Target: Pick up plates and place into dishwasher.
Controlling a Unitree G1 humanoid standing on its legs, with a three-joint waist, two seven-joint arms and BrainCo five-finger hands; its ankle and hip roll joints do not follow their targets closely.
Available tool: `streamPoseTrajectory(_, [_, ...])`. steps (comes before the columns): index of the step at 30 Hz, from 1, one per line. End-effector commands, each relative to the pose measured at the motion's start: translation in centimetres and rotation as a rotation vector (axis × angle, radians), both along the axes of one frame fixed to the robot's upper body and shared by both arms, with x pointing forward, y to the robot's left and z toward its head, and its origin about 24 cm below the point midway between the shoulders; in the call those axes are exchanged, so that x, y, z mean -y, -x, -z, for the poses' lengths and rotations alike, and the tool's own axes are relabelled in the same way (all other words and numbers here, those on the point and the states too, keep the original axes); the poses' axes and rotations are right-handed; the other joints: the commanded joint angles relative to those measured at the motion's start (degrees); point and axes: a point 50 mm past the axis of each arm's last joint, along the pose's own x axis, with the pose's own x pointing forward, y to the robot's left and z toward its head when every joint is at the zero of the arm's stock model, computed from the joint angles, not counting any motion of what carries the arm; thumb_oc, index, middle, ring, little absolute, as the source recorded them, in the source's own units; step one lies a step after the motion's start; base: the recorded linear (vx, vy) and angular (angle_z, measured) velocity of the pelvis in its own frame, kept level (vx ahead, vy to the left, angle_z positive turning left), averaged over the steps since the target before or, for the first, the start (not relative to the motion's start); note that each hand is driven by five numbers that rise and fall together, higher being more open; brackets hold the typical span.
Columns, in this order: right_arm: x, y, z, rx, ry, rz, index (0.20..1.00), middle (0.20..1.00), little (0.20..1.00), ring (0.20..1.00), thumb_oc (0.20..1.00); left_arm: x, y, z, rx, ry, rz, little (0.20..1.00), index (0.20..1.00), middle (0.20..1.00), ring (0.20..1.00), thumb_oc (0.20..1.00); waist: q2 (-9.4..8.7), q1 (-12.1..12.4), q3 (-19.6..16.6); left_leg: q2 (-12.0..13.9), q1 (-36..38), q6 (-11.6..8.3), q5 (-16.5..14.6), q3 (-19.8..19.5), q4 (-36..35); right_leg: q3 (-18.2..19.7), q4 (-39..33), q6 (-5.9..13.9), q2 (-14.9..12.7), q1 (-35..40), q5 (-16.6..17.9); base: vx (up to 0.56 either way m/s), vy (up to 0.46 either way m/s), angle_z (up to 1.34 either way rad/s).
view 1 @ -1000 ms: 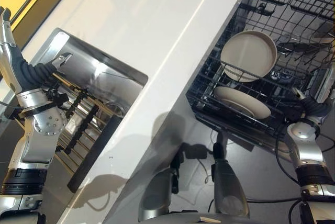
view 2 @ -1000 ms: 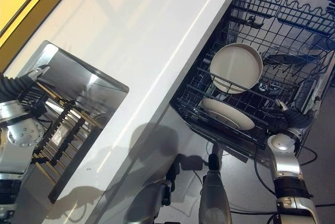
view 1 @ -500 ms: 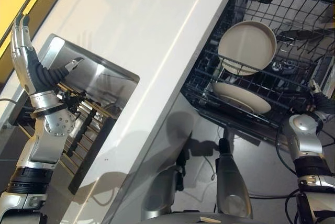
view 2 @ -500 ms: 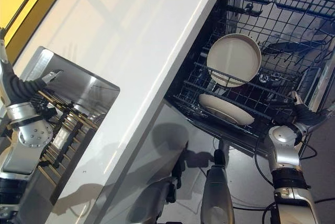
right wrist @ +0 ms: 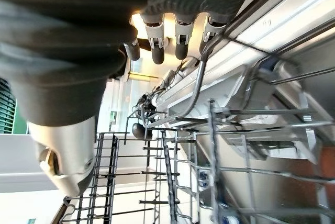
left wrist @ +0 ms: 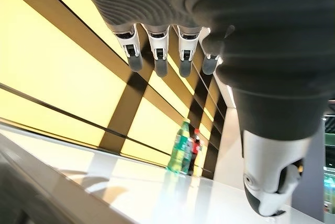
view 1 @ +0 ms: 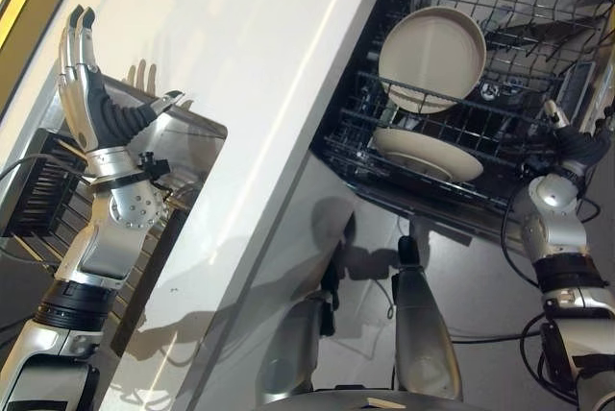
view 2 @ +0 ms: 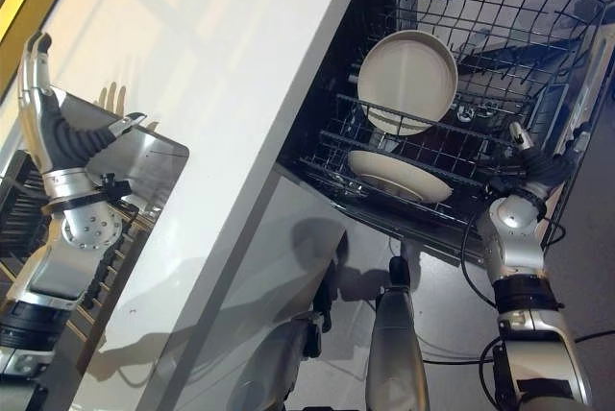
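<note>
Plates sit in the dishwasher rack (view 1: 500,132): in the left eye view one plate (view 1: 431,56) stands tilted on edge against the wires, and a second plate (view 1: 428,154) stands steeply tilted just below it, nearer the rack's front edge. A white worktop (view 1: 250,94) runs slantwise across the middle, with a steel sink (view 1: 183,142) set into it at the left. The left hand (view 1: 91,94) is raised over the sink, fingers straight and spread, thumb out to the side, holding nothing. The right hand (view 1: 574,147) shows at the rack's right corner; its fingers are hidden among the wires, so I cannot tell their state there.

The right eye view gives the same scene: the upright plate (view 2: 413,80), the second plate (view 2: 399,176), the left hand (view 2: 53,128) lifted and empty.

In the left wrist view the fingers (left wrist: 157,46) hang straight with dark tips, thumb (left wrist: 269,192) apart. Beyond them two bottles (left wrist: 186,153), one green and one with a red cap, stand on the worktop before yellow panels; their labels are too small to read.

In the right wrist view the fingers (right wrist: 180,38) lie relaxed and loose, close to a rack wire (right wrist: 201,77), gripping nothing. No writing is legible.
</note>
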Motion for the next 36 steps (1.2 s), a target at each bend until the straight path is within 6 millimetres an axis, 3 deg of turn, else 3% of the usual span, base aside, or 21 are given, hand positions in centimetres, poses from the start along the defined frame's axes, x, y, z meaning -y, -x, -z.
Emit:
streamPoseTrajectory(1, [-6.1,-2.1,3.2,-0.115,-0.001,-0.303,1.000,1.000,1.000,1.000,1.000,-0.1,0.6,-3.0,0.156,0.019,-0.020,1.000,1.000,1.000,1.000,1.000,1.02,2.13,4.03,-3.81,-6.25,2.42,-2.27,-3.13,6.89,-1.52,-7.41,1.10,-3.05,4.45,0.74,0.00,0.093,0.00])
streamPoseTrajectory(12, [-10.0,-3.2,1.7,-0.086,0.067,-0.475,1.000,1.000,1.000,1.000,1.000,0.1,0.5,-2.7,0.146,0.048,-0.024,1.000,1.000,1.000,1.000,1.000,0.55,3.87,3.65,-5.34,-6.45,3.11,-2.77,-2.83,7.51,-1.65,-7.27,2.08,-5.25,4.42,1.23,0.03,0.124,0.01])
streamPoseTrajectory(24, [-13.5,-4.1,0.0,-0.056,0.074,-0.564,1.000,1.000,1.000,1.000,1.000,0.3,0.7,-1.4,0.114,0.078,-0.017,1.000,1.000,1.000,1.000,1.000,1.51,7.18,3.30,-8.42,-6.65,4.19,-3.66,-2.81,8.91,-3.13,-6.30,3.10,-8.97,5.14,1.28,0.06,0.136,0.09])
streamPoseTrajectory(32, [-16.5,-5.3,-3.0,0.011,0.093,-0.628,1.000,1.000,1.000,1.000,1.000,0.2,0.7,-1.1,0.119,0.090,0.000,1.000,1.000,1.000,1.000,1.000,2.42,10.24,3.62,-9.70,-6.98,4.47,-4.29,-3.37,9.86,-5.04,-6.56,3.43,-11.73,5.68,2.27,0.04,0.078,0.10])
streamPoseTrajectory(36, [-17.0,-5.5,-3.9,0.019,0.113,-0.648,1.000,1.000,1.000,1.000,1.000,0.1,0.9,-0.4,0.108,0.106,0.006,1.000,1.000,1.000,1.000,1.000,3.21,11.33,3.70,-10.50,-6.96,4.69,-4.35,-3.62,10.12,-5.27,-6.22,3.55,-12.83,5.67,2.55,0.04,0.114,0.08])
